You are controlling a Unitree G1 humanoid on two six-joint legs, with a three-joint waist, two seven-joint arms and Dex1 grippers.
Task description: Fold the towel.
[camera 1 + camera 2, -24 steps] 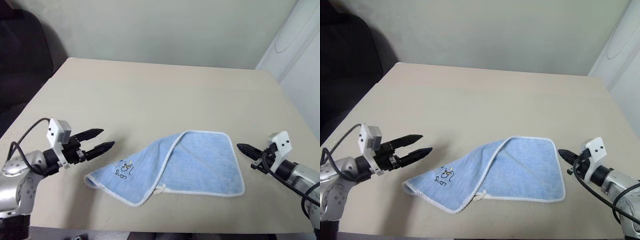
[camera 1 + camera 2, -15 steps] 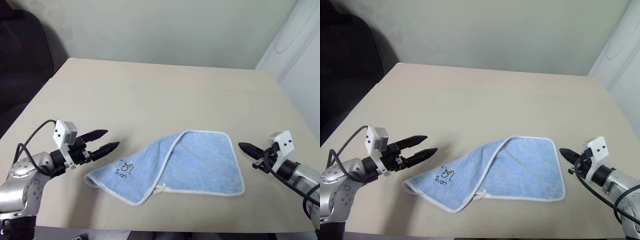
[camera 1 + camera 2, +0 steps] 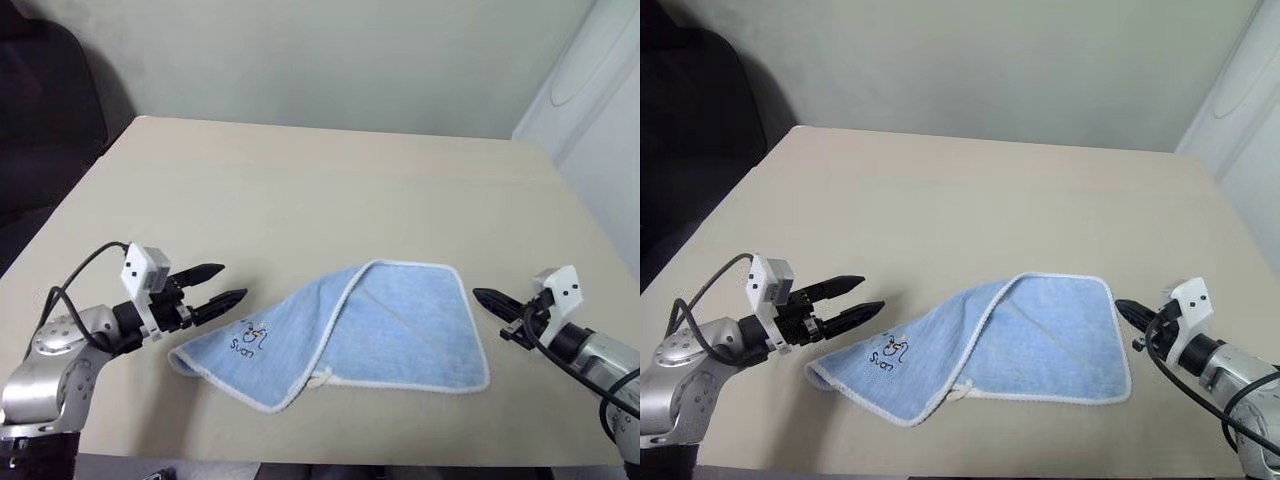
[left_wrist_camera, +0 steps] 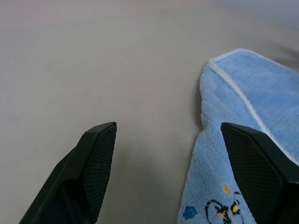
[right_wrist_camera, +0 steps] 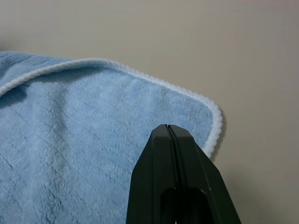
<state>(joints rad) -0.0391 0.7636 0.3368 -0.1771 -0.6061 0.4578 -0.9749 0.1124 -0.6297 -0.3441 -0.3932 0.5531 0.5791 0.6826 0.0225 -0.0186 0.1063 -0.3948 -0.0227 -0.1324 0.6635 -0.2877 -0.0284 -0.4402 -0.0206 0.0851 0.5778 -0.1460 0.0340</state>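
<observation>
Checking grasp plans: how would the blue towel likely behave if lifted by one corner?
The towel would likely sag limply: it already lies in a soft, draped fold. It probably weighs little, being thin terry. Its fuzzy pile likely resists slipping from the jaws.

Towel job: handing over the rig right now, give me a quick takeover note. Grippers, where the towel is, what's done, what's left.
Left gripper: open, holding nothing, just off the towel's left corner, the one with the embroidered drawing.
Right gripper: shut, empty, just off the towel's right edge.
Towel: on the table near the front edge, loosely doubled over. The left part lies as a slanted flap across the right part, edges not lined up; small white tag sticks out at the front.
Done: a rough first fold at most.
Left: square the edges or refold neatly. Neither gripper grips the cloth.
</observation>
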